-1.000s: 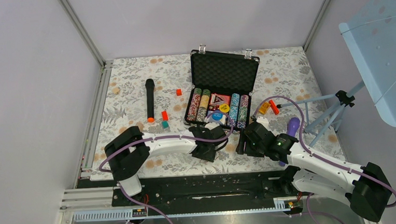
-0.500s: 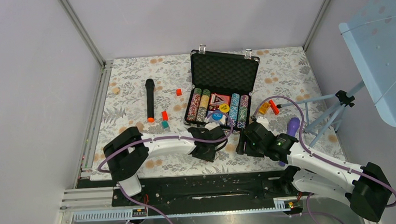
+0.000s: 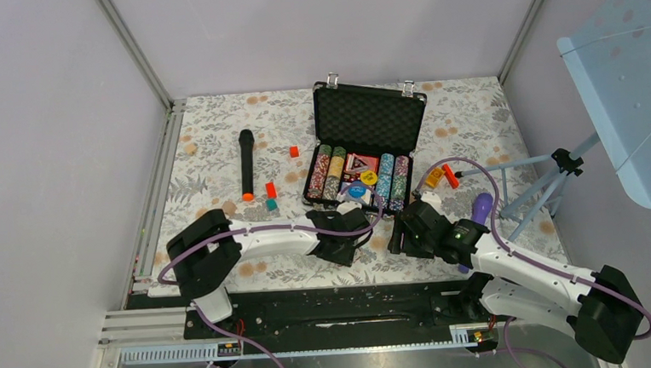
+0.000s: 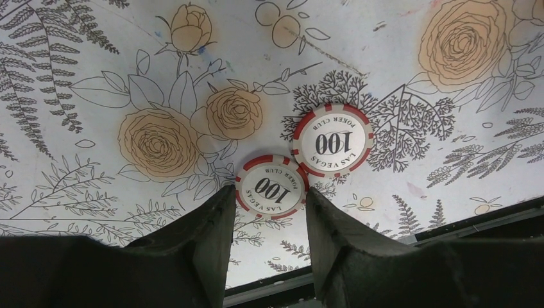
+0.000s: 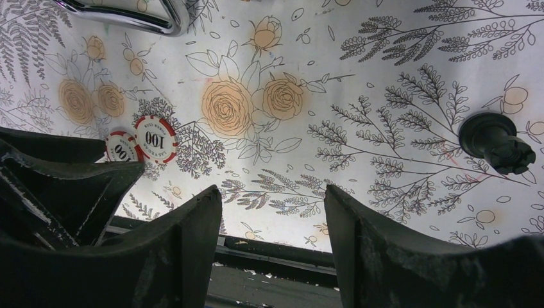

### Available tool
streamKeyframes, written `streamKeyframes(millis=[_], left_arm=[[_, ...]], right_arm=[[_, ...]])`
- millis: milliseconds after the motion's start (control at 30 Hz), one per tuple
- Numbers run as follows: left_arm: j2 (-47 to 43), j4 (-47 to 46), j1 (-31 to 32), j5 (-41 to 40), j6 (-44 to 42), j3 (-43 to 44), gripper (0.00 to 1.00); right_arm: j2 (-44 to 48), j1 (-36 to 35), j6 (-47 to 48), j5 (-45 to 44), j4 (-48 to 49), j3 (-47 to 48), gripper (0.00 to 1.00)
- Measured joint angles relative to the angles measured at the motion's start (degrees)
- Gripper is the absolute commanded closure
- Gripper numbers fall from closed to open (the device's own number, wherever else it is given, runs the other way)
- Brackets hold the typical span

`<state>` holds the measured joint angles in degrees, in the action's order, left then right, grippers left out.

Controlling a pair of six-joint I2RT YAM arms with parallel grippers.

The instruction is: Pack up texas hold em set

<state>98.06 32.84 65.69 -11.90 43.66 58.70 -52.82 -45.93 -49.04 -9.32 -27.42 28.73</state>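
Observation:
The black briefcase (image 3: 369, 117) lies open at the middle back, with striped chip rows (image 3: 330, 172), a card deck (image 3: 360, 162), a yellow button (image 3: 369, 178) and a blue button (image 3: 357, 191) inside. Two red-and-white 100 chips lie flat on the cloth near the front edge. My left gripper (image 4: 268, 196) is low, its fingertips closed on the near chip (image 4: 269, 187). The second chip (image 4: 331, 141) touches that one. My right gripper (image 5: 272, 192) is open and empty just to the right; both chips (image 5: 155, 138) show in its view.
A black microphone (image 3: 246, 163), red blocks (image 3: 270, 189) and a teal block (image 3: 270, 204) lie left of the case. Orange pieces (image 3: 445, 175), a purple object (image 3: 482, 207) and a tripod (image 3: 552, 179) stand right. A black chess rook is near my right gripper. The table's front edge (image 4: 385, 237) is close.
The left arm has barely moved near the chips. The right gripper has barely moved. Nothing was picked up or let go.

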Motion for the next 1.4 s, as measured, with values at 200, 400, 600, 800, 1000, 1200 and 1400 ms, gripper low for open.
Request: streamKeyframes(millis=[200, 400, 600, 800, 1000, 1200, 1400], left_arm=[[-0.4, -0.5, 0.0, 0.4, -0.3, -0.5, 0.58], [-1.5, -1.1, 0.0, 0.8, -0.4, -1.6, 0.58], [-2.9, -1.7, 0.0, 0.8, -0.6, -3.0, 0.58], [-4.7, -1.7, 0.0, 0.8, -0.6, -3.3, 0.58], [-6.8, -1.7, 0.0, 0.8, -0.8, -3.3, 0.58], [-9.3, -1.9, 0.0, 1.2, -1.7, -3.4, 0.57], [-13.5, -3.1, 0.0, 1.7, -2.5, -4.0, 0.57]], right_arm=[[-0.8, 0.0, 0.2, 0.0, 0.1, 0.0, 0.33], [-1.5, 0.0, 0.2, 0.8, 0.9, 0.0, 0.33], [-1.6, 0.1, 0.2, 3.2, 3.7, -0.2, 0.33], [-3.0, 0.2, 0.0, 6.1, 7.5, -1.1, 0.33], [-5.6, 0.2, -0.9, 9.4, 11.3, -1.7, 0.33], [-8.0, 0.3, -2.6, 11.6, 14.8, -1.7, 0.33], [-11.5, 1.2, -5.7, 15.2, 19.2, -1.6, 0.33]])
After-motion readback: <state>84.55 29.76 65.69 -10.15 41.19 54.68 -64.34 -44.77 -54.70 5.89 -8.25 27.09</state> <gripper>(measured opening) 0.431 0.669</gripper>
